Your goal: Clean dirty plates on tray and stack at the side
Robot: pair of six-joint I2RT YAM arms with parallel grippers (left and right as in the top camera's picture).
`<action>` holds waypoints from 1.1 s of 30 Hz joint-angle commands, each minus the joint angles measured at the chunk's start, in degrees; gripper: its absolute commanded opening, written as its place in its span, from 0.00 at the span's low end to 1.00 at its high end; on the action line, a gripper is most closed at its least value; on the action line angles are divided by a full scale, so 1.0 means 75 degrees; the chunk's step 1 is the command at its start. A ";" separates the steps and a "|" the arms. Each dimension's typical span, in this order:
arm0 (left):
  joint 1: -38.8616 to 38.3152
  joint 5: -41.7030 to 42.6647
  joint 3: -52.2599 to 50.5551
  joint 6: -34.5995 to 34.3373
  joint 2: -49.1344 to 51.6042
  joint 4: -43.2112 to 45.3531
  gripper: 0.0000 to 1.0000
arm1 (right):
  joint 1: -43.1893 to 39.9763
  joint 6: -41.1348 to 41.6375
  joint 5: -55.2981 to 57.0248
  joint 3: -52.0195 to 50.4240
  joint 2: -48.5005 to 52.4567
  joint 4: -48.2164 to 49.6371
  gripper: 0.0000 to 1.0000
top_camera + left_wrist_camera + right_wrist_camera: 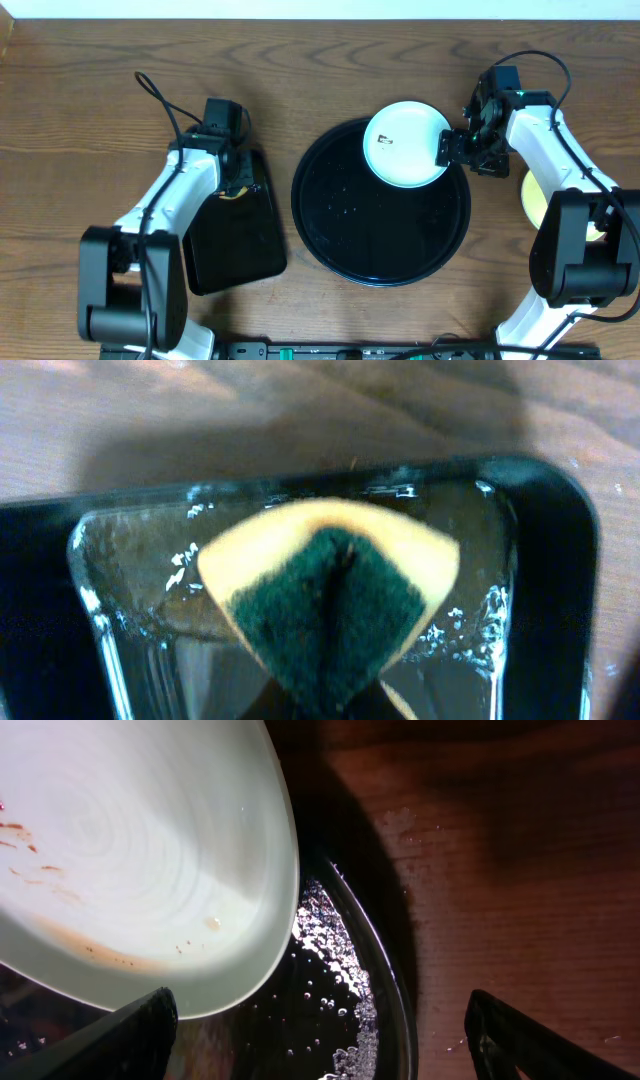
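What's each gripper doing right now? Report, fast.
Left gripper: shut on the sponge.
Right gripper: jaws open, holding nothing, beside the plate.

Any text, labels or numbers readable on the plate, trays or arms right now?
None readable in any view.
The plate: only brown smears, no print.
The round tray, rectangular tray and sponge: no markings.
The hardware at the overhead's bottom edge: too small to tell.

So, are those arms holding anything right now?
Left jaws pinch a sponge by its near end, folding it. Right jaws stand open beside the plate, holding nothing.
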 commanded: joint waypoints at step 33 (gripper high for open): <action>0.0047 0.0822 -0.0294 -0.1486 0.0836 -0.0921 0.08 | 0.0157 -0.0335 -0.0376 0.0000 -0.0052 0.0822 0.84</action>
